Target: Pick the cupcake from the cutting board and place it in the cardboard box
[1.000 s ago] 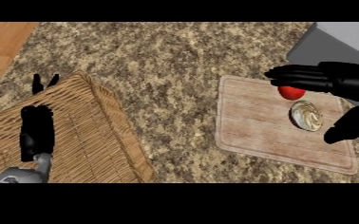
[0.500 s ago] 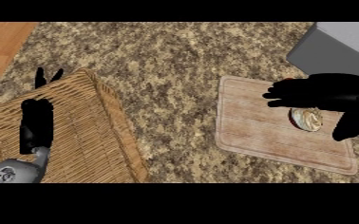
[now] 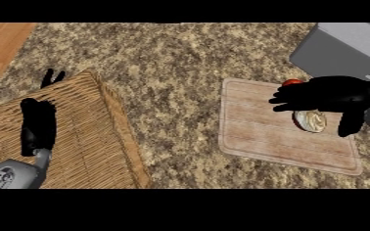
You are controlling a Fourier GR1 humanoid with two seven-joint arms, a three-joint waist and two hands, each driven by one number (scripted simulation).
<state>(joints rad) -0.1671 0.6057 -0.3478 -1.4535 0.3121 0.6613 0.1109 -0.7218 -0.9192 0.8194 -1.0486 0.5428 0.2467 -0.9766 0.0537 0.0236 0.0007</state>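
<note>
Speckled stone, brown and beige and rough-grained, makes up the surface, with a strip of orange wood at its far left corner. Toward the right edge lies the cutting board, a pale wooden rectangle with rounded corners, a raised rim and straight grain lines running along its length. On the board's far right part sits the cupcake, a round thing with a tan, swirled top, and just beyond it a small red ball-like object peeks out by the board's far edge. The right hand, matte black, hovers over the cupcake with its fingers spread toward the left and the thumb hanging down at the cupcake's right side; it is not closed round the cupcake (whether it touches it cannot be told). Behind it, at the far right corner, stands a smooth grey box-shaped block. At the left edge lies a woven wicker mat or basket, golden-brown, with a thick braided rim. The left hand holds the weave by its edge, fingers reaching past the far rim
</note>
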